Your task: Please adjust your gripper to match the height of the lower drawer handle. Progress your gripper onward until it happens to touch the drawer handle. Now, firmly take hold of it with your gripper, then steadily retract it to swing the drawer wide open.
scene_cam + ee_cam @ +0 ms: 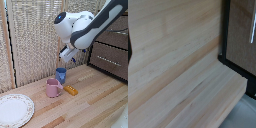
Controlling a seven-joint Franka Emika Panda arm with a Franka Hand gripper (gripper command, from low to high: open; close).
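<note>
At the exterior view's centre, the gripper [65, 60] hung, finger spread indiscernible; aligning with the lower drawer handle [108, 60] remained.

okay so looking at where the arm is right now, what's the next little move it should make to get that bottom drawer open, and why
Probably swing the gripper toward the exterior view's right, level with the lower drawer handle. It hangs above the blue cup, well short of the drawer, which looks closed, and touches nothing.
</note>
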